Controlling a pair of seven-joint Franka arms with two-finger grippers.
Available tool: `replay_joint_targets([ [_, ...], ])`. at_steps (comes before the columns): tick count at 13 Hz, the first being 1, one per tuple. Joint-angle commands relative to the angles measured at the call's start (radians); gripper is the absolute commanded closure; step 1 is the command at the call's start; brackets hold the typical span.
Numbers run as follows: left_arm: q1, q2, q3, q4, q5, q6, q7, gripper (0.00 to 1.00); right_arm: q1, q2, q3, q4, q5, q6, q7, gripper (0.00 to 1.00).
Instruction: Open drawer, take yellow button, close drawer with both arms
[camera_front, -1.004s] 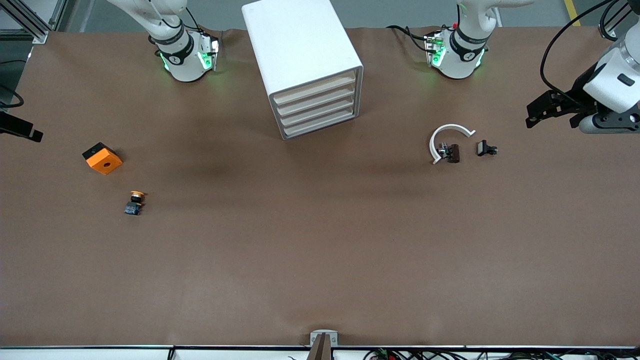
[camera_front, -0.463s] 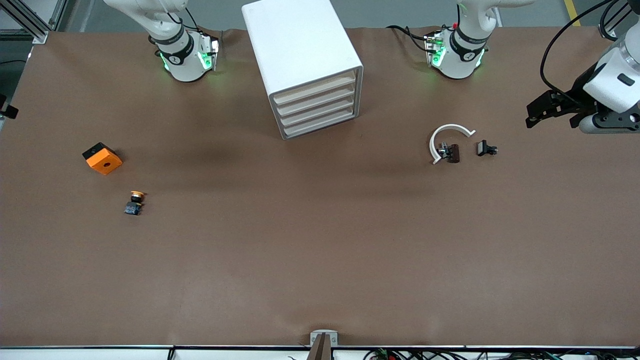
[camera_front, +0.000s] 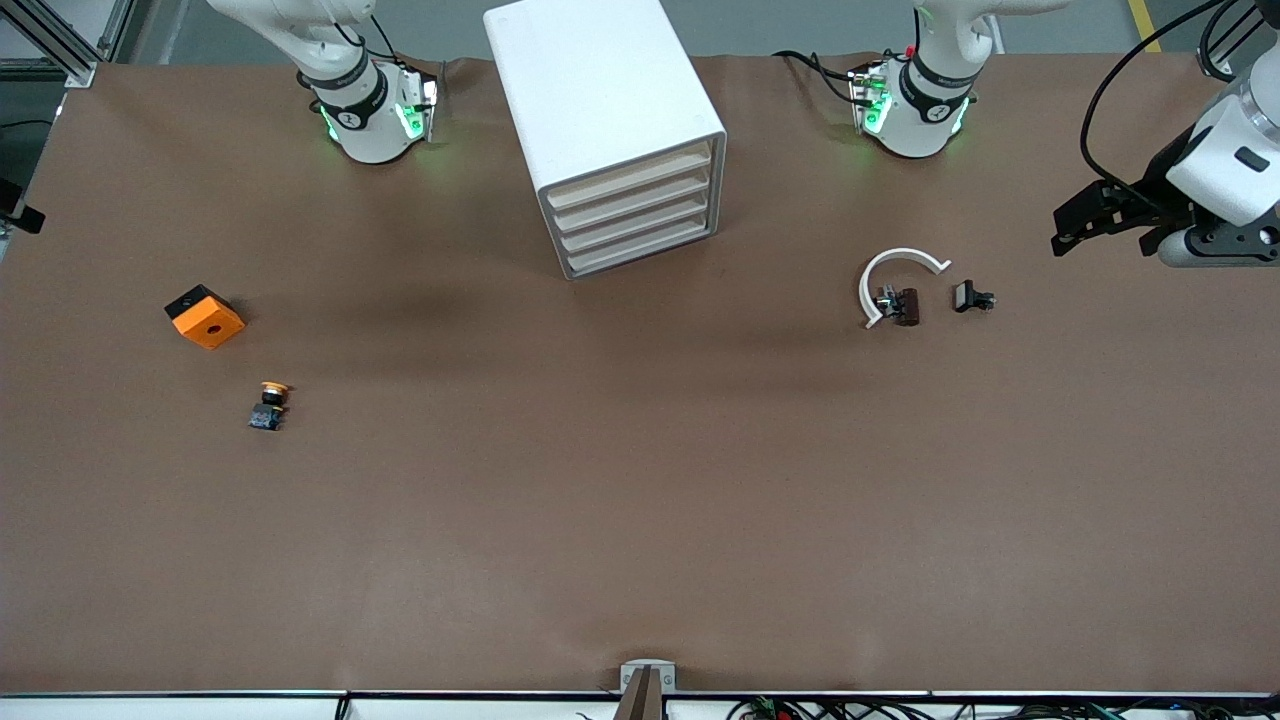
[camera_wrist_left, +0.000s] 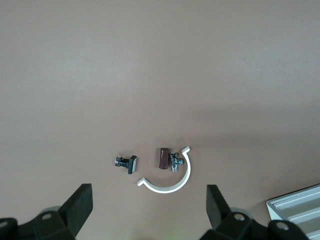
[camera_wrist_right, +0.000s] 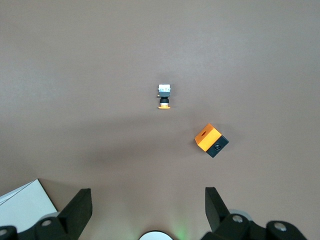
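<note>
The white cabinet (camera_front: 610, 110) stands between the two arm bases. Its uppermost drawer (camera_front: 630, 177) is shut, like the three below it. The button (camera_front: 268, 405), with orange cap, black body and blue base, lies on the table toward the right arm's end. It also shows in the right wrist view (camera_wrist_right: 164, 96). My right gripper (camera_wrist_right: 147, 207) is open and empty, high over the table's edge at that end. My left gripper (camera_front: 1075, 228) is open and empty over the left arm's end of the table, and it shows in its own wrist view (camera_wrist_left: 149, 207).
An orange square block (camera_front: 204, 317) with a hole lies beside the button, farther from the front camera. A white half-ring (camera_front: 893, 272), a brown part (camera_front: 906, 306) and a small black part (camera_front: 970, 296) lie toward the left arm's end.
My right gripper has pulled away past the table's edge at the right arm's end, so only a black tip shows in the front view. The left arm has not moved.
</note>
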Motion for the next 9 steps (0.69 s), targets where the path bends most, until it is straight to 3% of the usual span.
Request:
replay_joint_targets([
  [1,0.008,0.01,-0.006,0.027,-0.001,-0.023,0.02,0.0,0.001,-0.047,0.031,-0.042,0.005,0.016,0.015,0.0],
  [4,0.007,0.01,-0.006,0.027,-0.001,-0.023,0.02,0.0,-0.001,-0.082,0.033,-0.097,0.005,0.041,0.015,0.0],
  [9,0.007,0.01,-0.006,0.026,-0.001,-0.023,0.02,0.0,-0.042,-0.085,0.074,-0.1,0.005,0.033,0.02,0.0],
])
